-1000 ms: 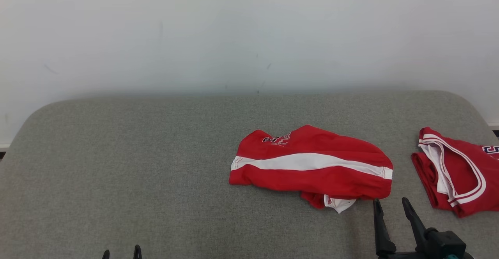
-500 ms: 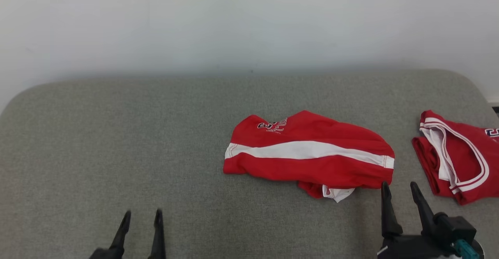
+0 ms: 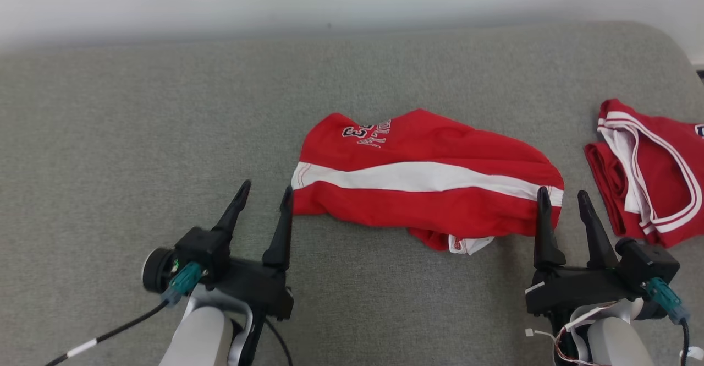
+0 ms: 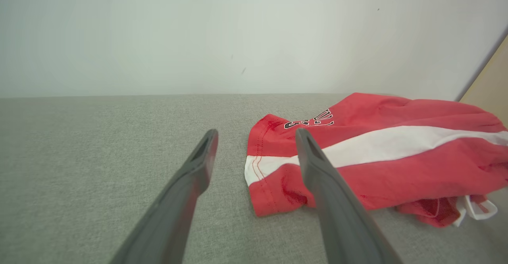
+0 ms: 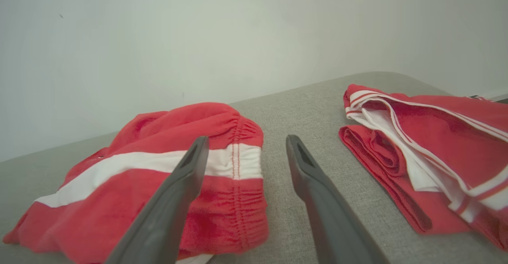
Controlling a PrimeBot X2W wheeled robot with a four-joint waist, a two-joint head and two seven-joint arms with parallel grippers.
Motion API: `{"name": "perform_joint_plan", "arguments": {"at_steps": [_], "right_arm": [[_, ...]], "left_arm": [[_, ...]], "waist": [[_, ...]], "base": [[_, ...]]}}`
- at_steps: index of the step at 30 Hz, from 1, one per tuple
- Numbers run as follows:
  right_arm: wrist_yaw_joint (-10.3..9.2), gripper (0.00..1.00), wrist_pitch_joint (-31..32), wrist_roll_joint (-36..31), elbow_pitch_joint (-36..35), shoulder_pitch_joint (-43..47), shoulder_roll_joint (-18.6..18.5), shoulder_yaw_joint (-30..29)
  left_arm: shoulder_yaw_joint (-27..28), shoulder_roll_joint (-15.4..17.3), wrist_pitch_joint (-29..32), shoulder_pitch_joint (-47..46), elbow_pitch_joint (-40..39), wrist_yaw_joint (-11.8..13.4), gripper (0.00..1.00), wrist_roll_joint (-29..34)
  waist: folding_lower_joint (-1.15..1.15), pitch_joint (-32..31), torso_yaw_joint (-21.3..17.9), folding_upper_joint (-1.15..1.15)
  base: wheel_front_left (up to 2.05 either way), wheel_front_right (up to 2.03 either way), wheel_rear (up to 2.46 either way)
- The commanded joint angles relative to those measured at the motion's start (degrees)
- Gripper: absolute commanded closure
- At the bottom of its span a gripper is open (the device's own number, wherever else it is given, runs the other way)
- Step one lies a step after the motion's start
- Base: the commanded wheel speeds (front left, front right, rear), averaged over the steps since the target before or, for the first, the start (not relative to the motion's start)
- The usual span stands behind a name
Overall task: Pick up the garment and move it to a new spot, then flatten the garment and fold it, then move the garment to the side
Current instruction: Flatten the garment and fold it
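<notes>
Head view: red shorts (image 3: 423,184) are seen crumpled mid-frame on the grey cushion (image 3: 137,124). They are flanked by the left gripper (image 3: 266,187) and right gripper (image 3: 562,192), both spread open, seemingly for a two-ended lift. Left wrist view: the hem corner is framed between the fingers. Right wrist view: the waistband is lined up likewise, and a red jersey (image 5: 436,137) is left at the right.

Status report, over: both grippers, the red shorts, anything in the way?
Left gripper open, empty, at left end of red shorts. Right gripper open, empty, at right end. Shorts crumpled on grey cushion, not gripped. Second red garment apart, no obstacle.
</notes>
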Motion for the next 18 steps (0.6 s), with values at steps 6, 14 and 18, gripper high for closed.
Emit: {"name": "perform_joint_plan", "arguments": {"at_steps": [6, 14, 18], "right_arm": [[-0.17, 0.00, 0.0, 3.7, 2.8, -1.8, 0.1, 1.6], [-0.17, 0.00, 0.0, 8.0, 1.9, -2.6, -1.4, 5.7], [-0.17, 0.25, 0.0, 9.6, 1.1, -1.9, -2.3, 7.2]], "left_arm": [[-3.1, 0.1, -0.2, -4.6, 1.8, 0.0, 0.00, -1.8], [-3.0, 0.6, -0.2, -5.3, 1.6, 0.0, 0.00, -1.4], [-2.6, 0.6, -0.2, -5.3, 1.3, 0.0, 0.00, -1.0]], "waist": [[-0.02, 4.5, -2.2, -0.01], [-0.02, 6.2, -2.3, -0.01], [-0.02, 6.3, -2.1, -0.01]], "base": [[0.00, 0.00, 0.00], [0.00, 0.00, 0.00], [0.00, 0.00, 0.00]]}}
